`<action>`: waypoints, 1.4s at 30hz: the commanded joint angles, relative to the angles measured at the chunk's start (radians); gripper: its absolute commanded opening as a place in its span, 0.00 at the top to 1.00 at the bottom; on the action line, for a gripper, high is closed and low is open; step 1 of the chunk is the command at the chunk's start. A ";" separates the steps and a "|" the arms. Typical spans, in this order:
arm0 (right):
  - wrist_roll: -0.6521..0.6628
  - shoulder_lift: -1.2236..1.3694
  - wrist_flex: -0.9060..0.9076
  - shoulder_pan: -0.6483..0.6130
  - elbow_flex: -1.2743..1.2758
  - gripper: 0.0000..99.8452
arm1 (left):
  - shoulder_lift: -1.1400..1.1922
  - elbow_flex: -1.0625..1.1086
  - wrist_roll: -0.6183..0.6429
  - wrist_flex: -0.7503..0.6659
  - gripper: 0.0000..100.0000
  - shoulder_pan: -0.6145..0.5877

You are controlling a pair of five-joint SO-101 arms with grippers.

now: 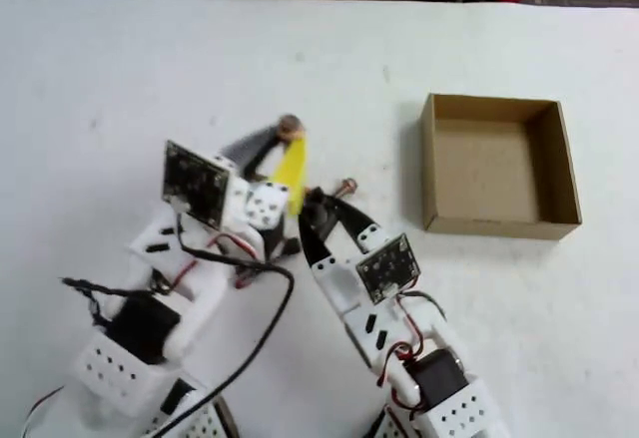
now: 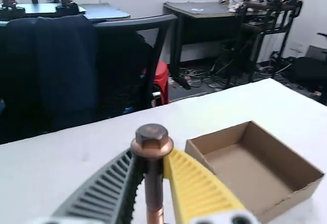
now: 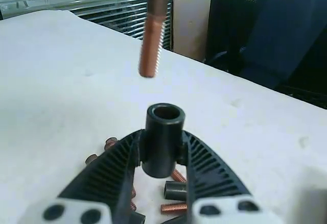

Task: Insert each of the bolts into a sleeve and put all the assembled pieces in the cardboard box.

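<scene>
My left gripper (image 1: 284, 141), with one grey and one yellow finger, is shut on a copper bolt (image 1: 290, 126) just below its hex head (image 2: 152, 137). The bolt hangs upright, threaded tip (image 3: 149, 60) down. My right gripper (image 1: 318, 205), black, is shut on a black sleeve (image 3: 164, 137) held upright with its bore open upward. The bolt's tip hangs a short way above the sleeve's mouth, slightly off to one side. The cardboard box (image 1: 494, 224) stands open and empty to the right of both arms.
Loose copper bolts (image 3: 173, 208) and another black sleeve (image 3: 176, 189) lie on the white table under my right gripper. One more bolt (image 1: 345, 188) lies just beyond it. A chair (image 2: 76, 60) and desks stand past the table's far edge.
</scene>
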 commanded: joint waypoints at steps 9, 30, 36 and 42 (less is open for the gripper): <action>-0.009 -0.013 -0.016 0.013 0.008 0.98 | -0.028 0.046 0.091 -0.126 0.98 0.085; -0.094 -0.015 -0.024 0.073 0.002 0.98 | -0.028 0.074 0.155 -0.124 0.98 0.085; -0.092 -0.015 -0.024 0.068 0.002 0.98 | -0.028 0.103 0.155 -0.144 0.98 0.085; -0.054 -0.015 -0.016 0.068 -0.017 0.98 | -0.028 0.072 0.155 -0.167 0.98 0.088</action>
